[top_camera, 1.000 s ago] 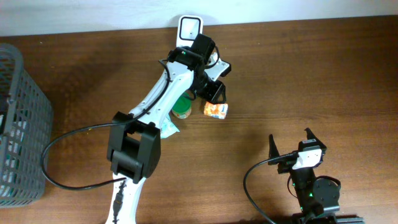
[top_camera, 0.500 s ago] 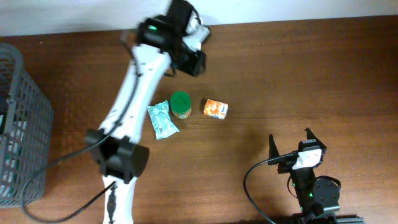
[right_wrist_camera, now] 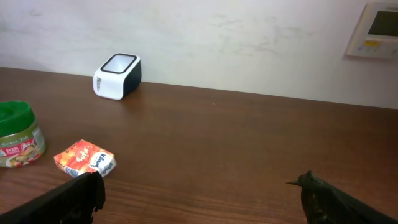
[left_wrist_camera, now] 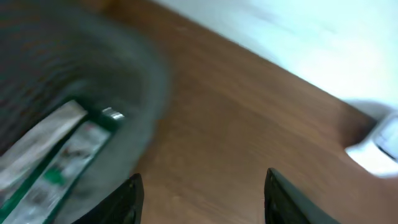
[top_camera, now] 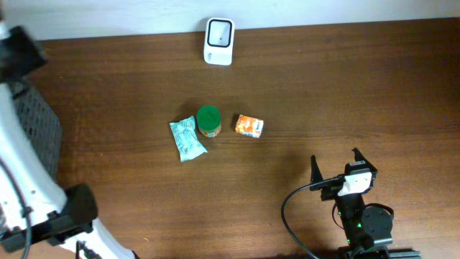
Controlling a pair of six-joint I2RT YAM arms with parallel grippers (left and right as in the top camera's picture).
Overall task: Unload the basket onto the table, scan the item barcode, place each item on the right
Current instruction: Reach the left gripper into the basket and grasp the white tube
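Near the grey basket, left fingers apart

The brown wood-grain worktop bears a white-and-black scanner, green-lidded jar, orange packet, pale teal pouch and grey mesh basket.

A dark brown wooden worktop fills the overhead view, its grain running from side to side, and it ends at the far edge against a pale, scuffed wall. On that wall, at the upper right of the right wrist view, hangs a cream control panel with a small greenish display. At the worktop's left end stands a grey mesh basket, blurred in the left wrist view, and inside it lie long green-and-white packets side by side, their print too smeared to read.
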